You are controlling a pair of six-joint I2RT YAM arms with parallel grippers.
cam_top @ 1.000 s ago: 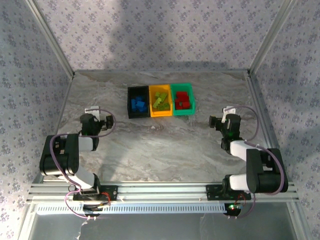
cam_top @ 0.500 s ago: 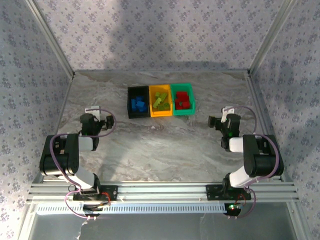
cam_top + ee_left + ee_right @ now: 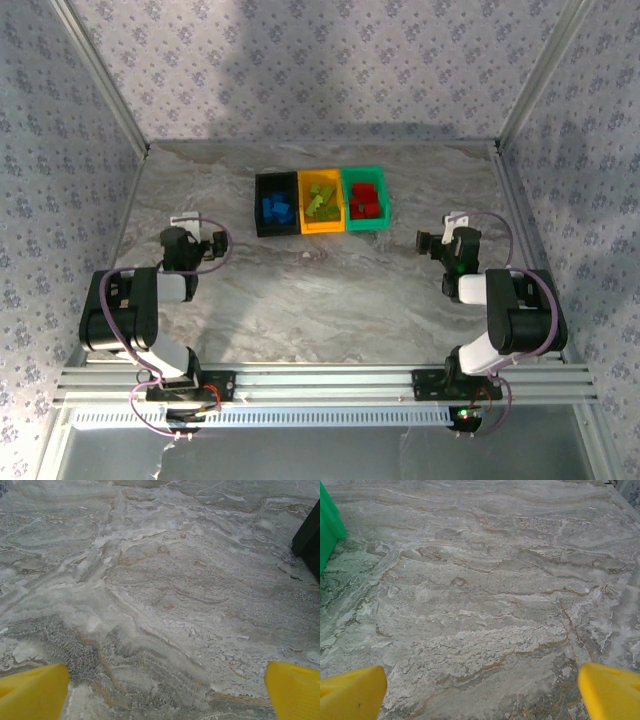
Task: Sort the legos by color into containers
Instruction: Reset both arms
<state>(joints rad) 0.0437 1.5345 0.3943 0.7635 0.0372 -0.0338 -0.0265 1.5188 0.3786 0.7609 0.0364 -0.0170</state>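
The legos lay in the containers (image 3: 384, 212) at the far middle of the table (image 3: 330, 290): blue bricks (image 3: 276, 208) in the black bin (image 3: 259, 205), yellow-green bricks (image 3: 321, 201) in the orange-yellow bin (image 3: 303, 210), and red bricks (image 3: 367, 200) in the green bin (image 3: 346, 200). From that we judged the sorting as good as finished.

We took the bricks to be light, hard and stiff, with smooth plastic walls that could slip under a pinch. The best hold, we reckoned, was across two flat opposite sides rather than over the studs, with the jaws brought well in for so small a piece. The bins looked light enough to shift if nudged.

Both arms sat folded back close to their bases at the near edge, wrists low over the marble and pointing toward the far side. The left gripper (image 3: 193, 240) rested near and left of the black bin, well apart from it. The right gripper (image 3: 441, 241) sat near and right of the green bin, a corner of which showed at the left edge of its wrist view.

Each gripper stood spread wide and held nothing. In both wrist views the yellow fingertips (image 3: 32, 692) sat at the bottom corners with bare marble between them.
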